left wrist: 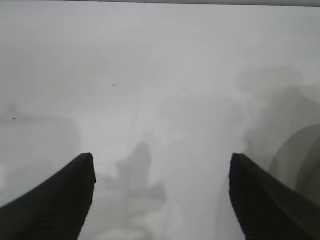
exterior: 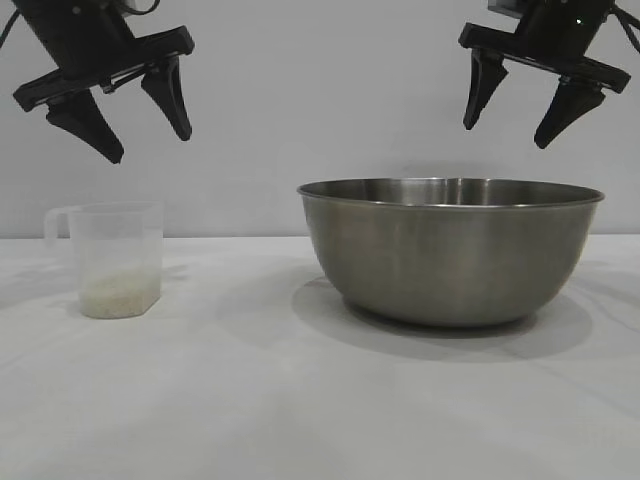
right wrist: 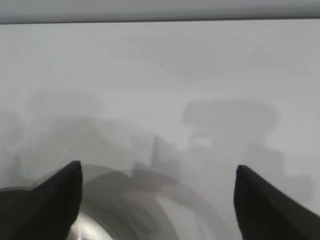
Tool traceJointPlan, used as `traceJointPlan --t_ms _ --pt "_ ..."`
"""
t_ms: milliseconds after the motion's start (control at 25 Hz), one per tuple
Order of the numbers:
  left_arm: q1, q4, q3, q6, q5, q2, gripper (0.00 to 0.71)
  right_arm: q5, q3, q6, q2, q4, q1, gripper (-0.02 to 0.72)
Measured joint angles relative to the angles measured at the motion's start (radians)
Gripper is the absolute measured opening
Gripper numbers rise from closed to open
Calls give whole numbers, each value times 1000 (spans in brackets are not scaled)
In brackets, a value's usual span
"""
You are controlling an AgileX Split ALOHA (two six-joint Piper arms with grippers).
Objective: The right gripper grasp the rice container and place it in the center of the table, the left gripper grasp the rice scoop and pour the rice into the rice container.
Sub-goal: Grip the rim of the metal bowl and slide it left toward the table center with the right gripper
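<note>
Rice [exterior: 117, 290] lies shallow in the rice scoop [exterior: 113, 258] near the bench's [exterior: 250, 400] left edge; the rice container [exterior: 450, 250] stands right of centre. Above them hang the left hand [exterior: 135, 125] and right hand [exterior: 510, 125], fingers spread, holding nothing

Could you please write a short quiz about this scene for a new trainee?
1. True or false: the left gripper holds the rice scoop.
2. Where is the rice? A) in the rice container B) in the rice scoop C) on the table
3. Which gripper hangs above the rice container?

Key:
1. False; it hangs open above the scoop.
2. B.
3. The right gripper, open.
</note>
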Motion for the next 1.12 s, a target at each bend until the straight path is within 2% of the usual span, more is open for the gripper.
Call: traceJointPlan --t_ms 440,560,760,920,1120 --pt "0 0 0 0 0 0 527 9 -5 -15 0 0 0 566" --pt "0 0 0 0 0 0 527 88 -52 -29 2 -24 0 566" --pt "0 0 0 0 0 0 527 316 -154 -31 2 -53 0 566" --pt "0 0 0 0 0 0 527 354 -175 5 2 -55 0 566" --pt "0 0 0 2 0 0 527 358 -175 37 2 -59 0 566"
